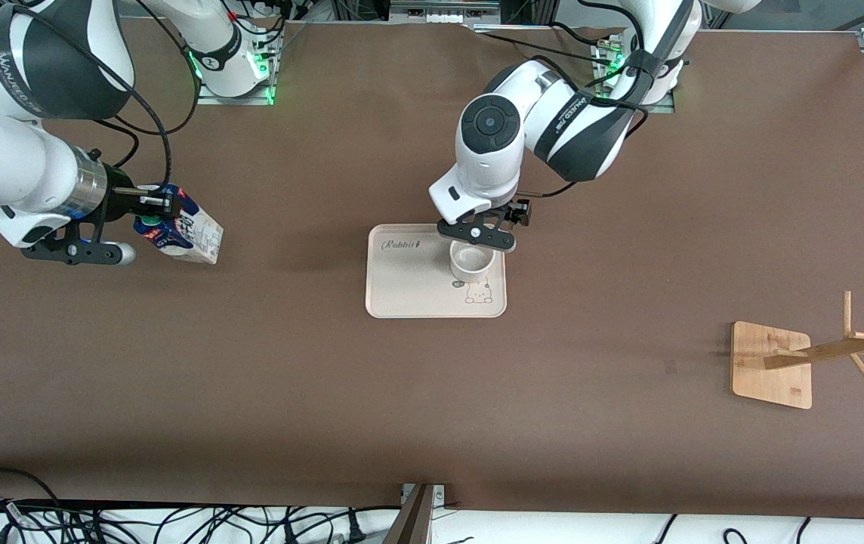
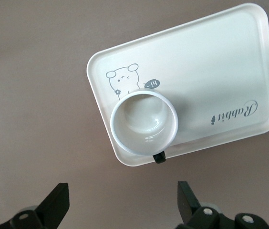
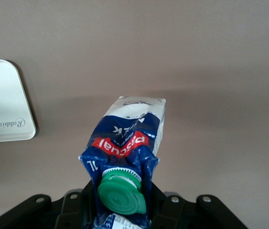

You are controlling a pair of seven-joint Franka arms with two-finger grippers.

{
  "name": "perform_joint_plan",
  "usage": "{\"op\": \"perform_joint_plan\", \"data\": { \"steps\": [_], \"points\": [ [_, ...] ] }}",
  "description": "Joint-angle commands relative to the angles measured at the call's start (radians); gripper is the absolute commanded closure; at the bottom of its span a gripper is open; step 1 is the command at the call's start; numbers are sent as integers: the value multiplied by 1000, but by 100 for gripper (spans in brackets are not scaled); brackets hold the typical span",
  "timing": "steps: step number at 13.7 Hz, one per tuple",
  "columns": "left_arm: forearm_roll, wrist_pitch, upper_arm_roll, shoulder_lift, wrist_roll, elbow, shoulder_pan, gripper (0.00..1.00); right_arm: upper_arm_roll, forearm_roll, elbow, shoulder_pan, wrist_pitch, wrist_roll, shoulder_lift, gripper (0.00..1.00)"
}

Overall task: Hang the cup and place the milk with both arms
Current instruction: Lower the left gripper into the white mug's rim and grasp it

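Right gripper (image 1: pixel 151 205) holds the milk (image 1: pixel 192 231); left gripper (image 1: pixel 477 233) hangs over the cup (image 1: pixel 471 261).
Right jaws grasping the tilted carton above the tabletop (image 1: pixel 251 363) at the right arm's end; left jaws spread wide; cup upright on the tray (image 1: pixel 409 279).

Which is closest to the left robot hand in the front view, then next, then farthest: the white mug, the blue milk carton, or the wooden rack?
Measured from the left gripper:
1. White mug, right under it on the pale tray.
2. Blue milk carton, held in the right gripper, toward the right arm's end.
3. Wooden rack, toward the left arm's end. Nearly tied with the carton.
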State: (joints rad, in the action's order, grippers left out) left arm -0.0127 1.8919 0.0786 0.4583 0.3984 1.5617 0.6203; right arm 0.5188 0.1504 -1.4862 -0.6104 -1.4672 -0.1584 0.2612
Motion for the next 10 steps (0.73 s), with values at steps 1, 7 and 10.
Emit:
{"op": "perform_joint_plan", "data": {
  "steps": [1,7,10],
  "points": [
    [-6,-2,-13,22,-160,-26,-16,0,1,-14,-37,-11,-21,14,-13,64],
    [-27,22,-16,62,-462,-25,-24,0,-6,-22,-255,-17,-198,14,-95,65],
    [-30,65,-17,80,-584,-25,-30,0,-8,-22,-321,-17,-240,14,-122,65]
  ]
}}
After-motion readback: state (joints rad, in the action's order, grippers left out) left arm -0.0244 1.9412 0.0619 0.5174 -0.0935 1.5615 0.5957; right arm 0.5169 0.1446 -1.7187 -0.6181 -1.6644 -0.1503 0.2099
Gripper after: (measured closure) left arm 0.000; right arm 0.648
